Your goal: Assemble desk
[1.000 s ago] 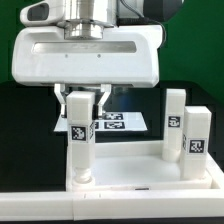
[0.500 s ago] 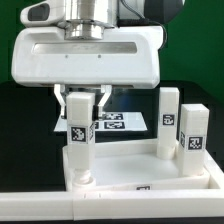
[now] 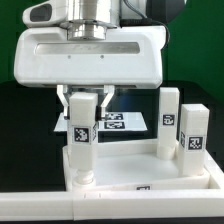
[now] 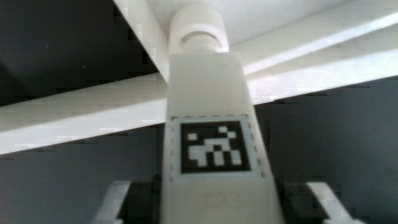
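The desk's white rimmed panel (image 3: 150, 182) lies flat on the table. A square white leg (image 3: 80, 148) with a black-and-white tag stands upright in the panel's corner at the exterior view's left. My gripper (image 3: 85, 104) comes down over it at a tilt and is shut on the leg's upper end, one finger on each side. Two more tagged legs (image 3: 170, 120) (image 3: 195, 142) stand upright in the corners at the exterior view's right. In the wrist view the held leg (image 4: 214, 110) runs down to the panel's rim (image 4: 71, 125), between my fingers (image 4: 121, 202).
The marker board (image 3: 125, 124) lies flat on the dark table behind the panel. A green wall closes off the back. My wide white hand body (image 3: 90, 55) hides much of the scene's upper middle.
The panel and the two legs standing at the exterior view's right have shifted slightly towards its left. My gripper and the held leg have shifted slightly to the right.
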You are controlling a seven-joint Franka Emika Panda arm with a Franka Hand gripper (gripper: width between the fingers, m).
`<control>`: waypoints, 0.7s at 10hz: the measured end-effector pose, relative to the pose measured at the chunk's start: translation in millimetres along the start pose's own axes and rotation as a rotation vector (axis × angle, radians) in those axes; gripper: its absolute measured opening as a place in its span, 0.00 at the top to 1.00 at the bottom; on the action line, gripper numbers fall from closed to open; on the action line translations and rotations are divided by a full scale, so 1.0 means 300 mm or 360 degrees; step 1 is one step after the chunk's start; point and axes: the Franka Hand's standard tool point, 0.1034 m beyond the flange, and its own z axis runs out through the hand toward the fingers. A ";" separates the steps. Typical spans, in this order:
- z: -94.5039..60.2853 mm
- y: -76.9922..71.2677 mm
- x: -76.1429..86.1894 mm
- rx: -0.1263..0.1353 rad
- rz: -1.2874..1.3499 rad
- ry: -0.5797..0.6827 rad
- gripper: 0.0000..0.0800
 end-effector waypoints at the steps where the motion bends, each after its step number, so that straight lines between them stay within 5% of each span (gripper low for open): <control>1: 0.008 0.002 -0.008 -0.0003 -0.0001 -0.0007 0.64; 7: 0.034 0.010 -0.022 -0.0017 0.0017 0.0003 0.64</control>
